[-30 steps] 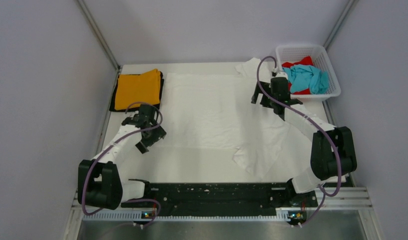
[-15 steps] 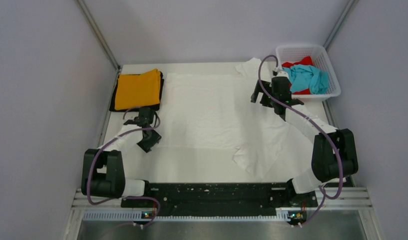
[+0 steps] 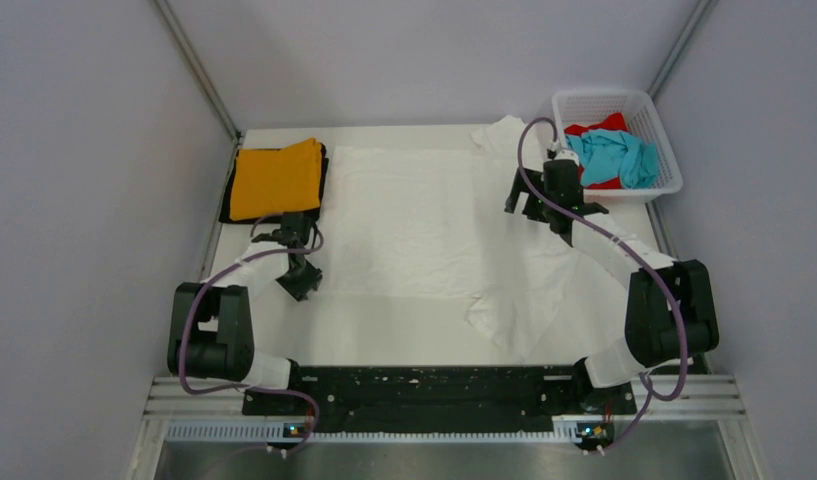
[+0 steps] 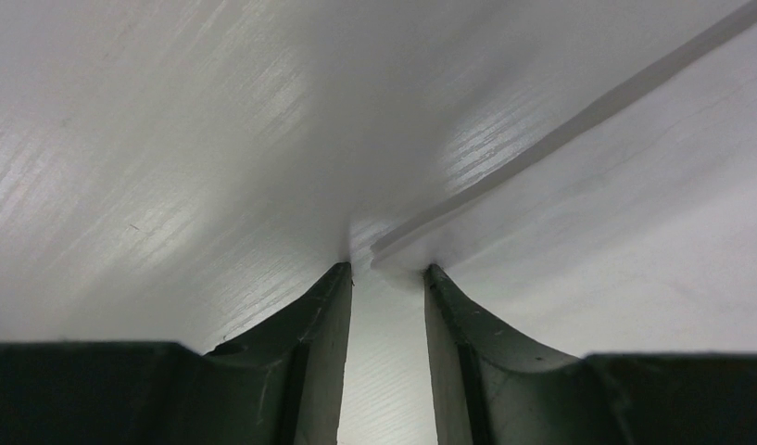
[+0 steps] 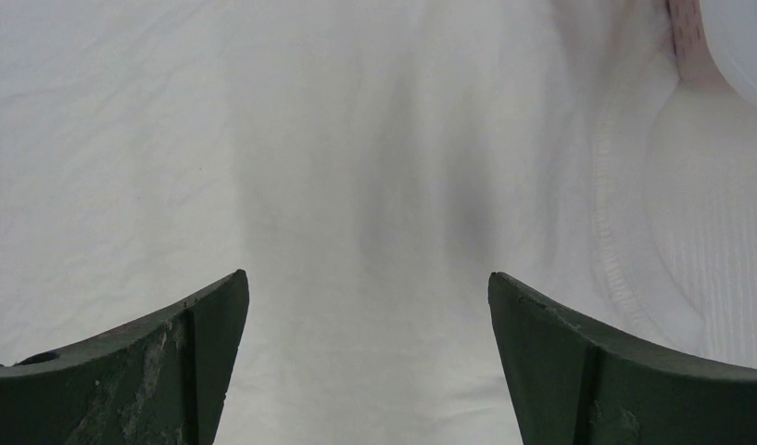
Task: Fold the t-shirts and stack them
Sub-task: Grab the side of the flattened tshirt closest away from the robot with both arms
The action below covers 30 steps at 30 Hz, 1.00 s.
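Five tees: one white t-shirt (image 3: 424, 220) spread across the middle of the worktop (image 3: 364, 335), one orange tee (image 3: 277, 177) folded over one black tee (image 3: 227, 207) at upper left, and one teal tee (image 3: 614, 155) and one red tee (image 3: 609, 123) in the single basket (image 3: 599, 95) at upper right. The left gripper (image 4: 385, 273) sits at the white hem with its jaws narrowed to a slit; I cannot tell whether cloth is caught. The right gripper (image 5: 370, 306) hangs with its jaws spread wide over the collar area. A thin bite could probably let the hem slip, skewing the fold.
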Each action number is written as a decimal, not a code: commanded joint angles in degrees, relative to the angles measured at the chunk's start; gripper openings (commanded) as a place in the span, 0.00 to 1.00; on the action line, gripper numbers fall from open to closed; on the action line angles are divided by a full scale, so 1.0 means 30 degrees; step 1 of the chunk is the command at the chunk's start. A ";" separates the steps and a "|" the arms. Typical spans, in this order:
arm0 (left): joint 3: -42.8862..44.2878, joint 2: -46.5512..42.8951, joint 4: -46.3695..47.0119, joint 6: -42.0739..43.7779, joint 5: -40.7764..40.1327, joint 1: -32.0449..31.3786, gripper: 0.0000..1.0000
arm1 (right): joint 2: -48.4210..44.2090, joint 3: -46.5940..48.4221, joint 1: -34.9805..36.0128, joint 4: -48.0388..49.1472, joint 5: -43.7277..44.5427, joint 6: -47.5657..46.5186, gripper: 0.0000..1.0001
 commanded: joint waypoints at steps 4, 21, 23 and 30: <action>-0.0102 0.1371 0.1034 0.0059 0.0660 0.0068 0.20 | -0.1441 -0.0234 -0.0029 -0.0507 0.0726 0.0254 0.99; -0.0008 0.1015 0.1106 0.0450 0.0473 0.0068 0.00 | -0.3874 -0.1116 0.5792 -1.0513 0.1951 0.0071 0.95; -0.0020 0.0963 0.1073 0.0450 0.0430 0.0068 0.00 | -0.4397 -0.1547 0.6741 -1.2744 0.1560 0.0266 0.94; -0.0085 0.0989 0.1027 0.0436 0.0540 0.0069 0.00 | -0.6831 -0.4033 0.9474 -1.5434 -0.1477 0.3325 0.85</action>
